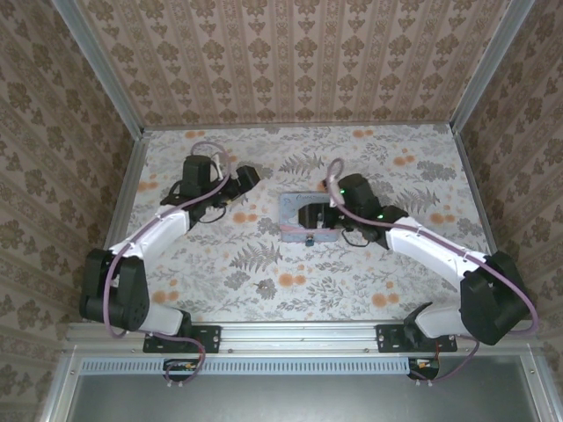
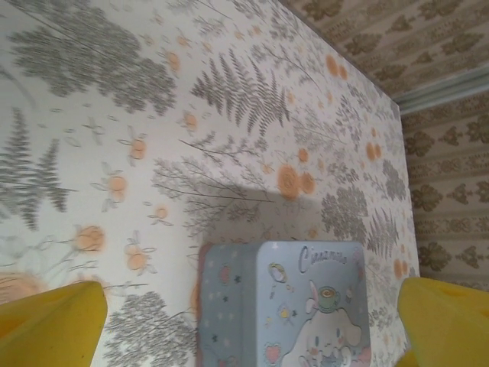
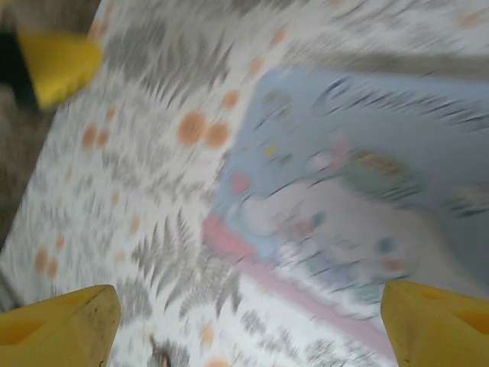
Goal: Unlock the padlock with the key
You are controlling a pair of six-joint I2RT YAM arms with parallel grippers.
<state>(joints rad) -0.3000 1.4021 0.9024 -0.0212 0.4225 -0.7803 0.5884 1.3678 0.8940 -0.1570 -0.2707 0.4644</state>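
End effectors above the counter, tin (image 1: 293, 214) on it.
Left end effector (image 2: 248, 325) and right end effector (image 3: 248, 327) gape empty; the padlock (image 1: 310, 238), a tiny speck at the tin's near edge, is too small to read.

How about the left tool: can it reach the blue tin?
Likely yes: the left tool stands open facing the tin with bare table between, but the right tool hangs over the tin and could crowd it.
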